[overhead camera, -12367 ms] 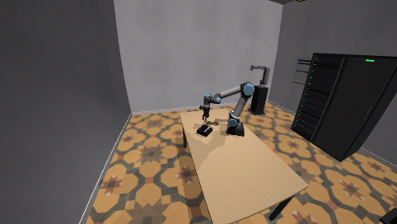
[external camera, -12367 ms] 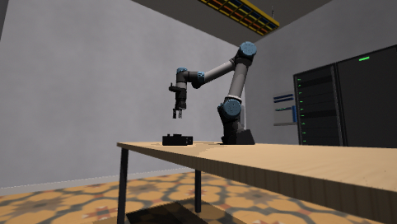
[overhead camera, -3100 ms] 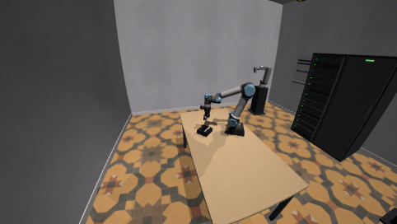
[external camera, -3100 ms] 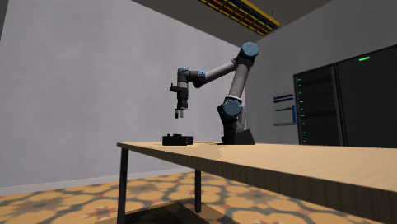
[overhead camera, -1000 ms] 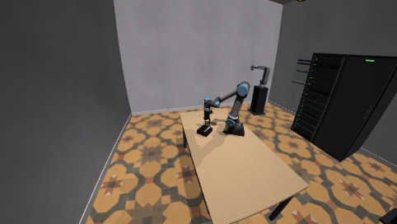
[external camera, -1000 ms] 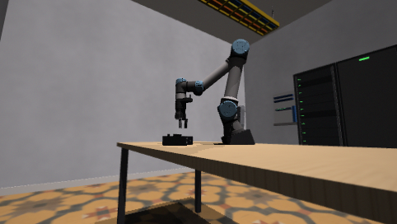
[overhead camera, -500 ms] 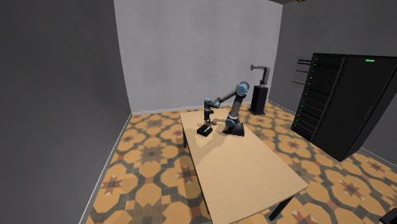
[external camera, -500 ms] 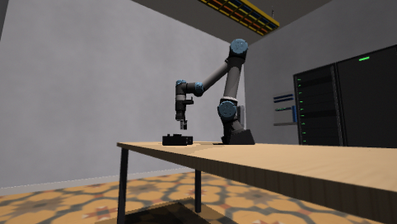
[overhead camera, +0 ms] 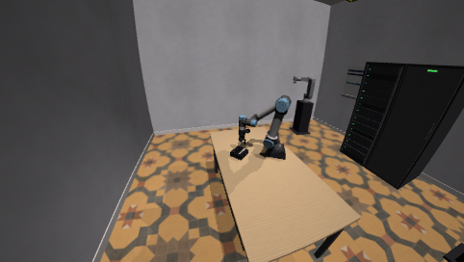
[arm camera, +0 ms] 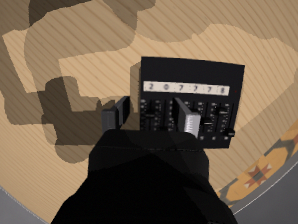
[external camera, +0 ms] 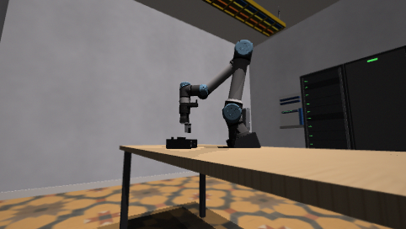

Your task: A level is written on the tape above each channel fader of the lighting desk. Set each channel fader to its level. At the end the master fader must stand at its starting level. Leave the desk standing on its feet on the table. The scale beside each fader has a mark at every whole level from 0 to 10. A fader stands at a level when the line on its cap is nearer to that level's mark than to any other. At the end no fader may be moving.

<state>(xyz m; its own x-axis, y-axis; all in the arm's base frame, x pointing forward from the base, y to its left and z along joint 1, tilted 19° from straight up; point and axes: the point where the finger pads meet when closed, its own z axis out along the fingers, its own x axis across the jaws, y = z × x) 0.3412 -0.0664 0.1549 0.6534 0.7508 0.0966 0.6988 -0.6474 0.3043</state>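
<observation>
The lighting desk (arm camera: 189, 102) is a small black box standing on the wooden table near its far left corner. It also shows in the top view (overhead camera: 239, 152) and the exterior view (external camera: 181, 143). A white tape strip (arm camera: 185, 87) with written digits runs across its top, small but readable. Below the strip lie the fader slots and caps (arm camera: 200, 117); their levels cannot be read. My gripper (arm camera: 150, 105) is open and empty. It hangs a little above the desk's left part, apart from it, as the exterior view shows (external camera: 188, 127).
The arm's base (overhead camera: 273, 149) stands on the table just right of the desk. The table edge (arm camera: 233, 183) runs close by the desk, with patterned floor beyond. A black server rack (overhead camera: 399, 120) stands at the right wall.
</observation>
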